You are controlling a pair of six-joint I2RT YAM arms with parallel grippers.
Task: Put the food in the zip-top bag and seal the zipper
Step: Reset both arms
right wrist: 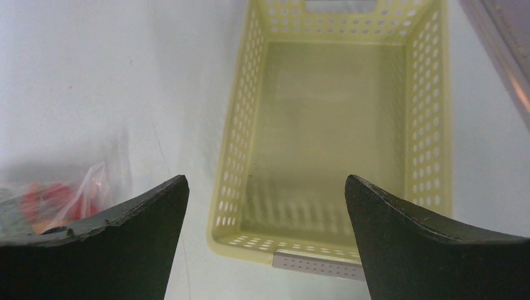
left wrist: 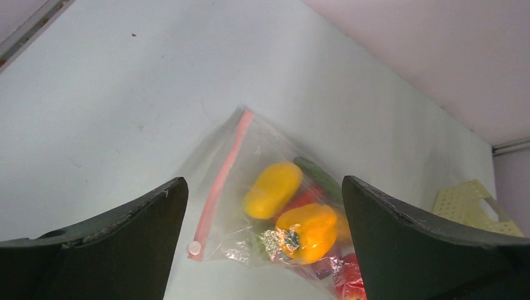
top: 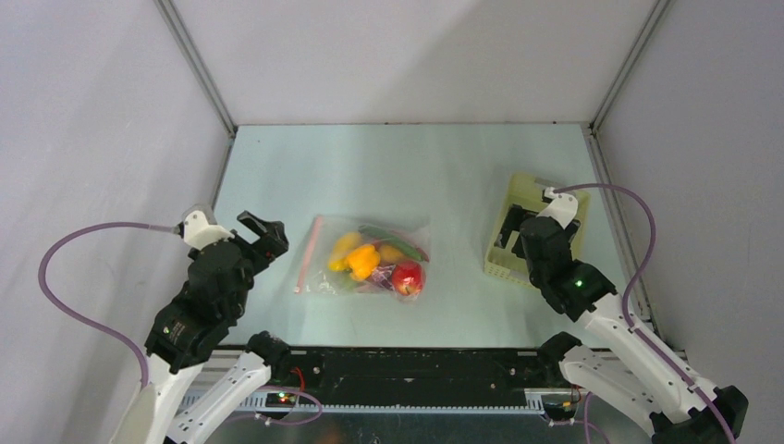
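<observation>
Quick rundown of the table. The clear floppy zip-top bag lies flat around the middle of the tabletop, a bit toward the near edge. Its narrow pink zipper strip [top: 307, 256] runs along the side facing the left edge, with a small white slider [left wrist: 195, 248] at the near end. I honestly can't tell whether it's pressed shut.

The glossy toy food is all inside the bag: a smooth yellow pepper [left wrist: 273, 189], an orange pepper [left wrist: 309, 228], a round red apple [top: 408, 276] and a long green vegetable [left wrist: 315, 175] tucked behind them.

The left gripper [top: 268, 231] hangs near the left edge, just beside the zipper side. Its jaws are spread wide with nothing between them, and it isn't touching the bag.

The right gripper [right wrist: 265, 181] is over by the right edge, above the pale-yellow perforated plastic basket [right wrist: 240, 125]. Its 2 fingers are also wide apart and hold nothing.
</observation>
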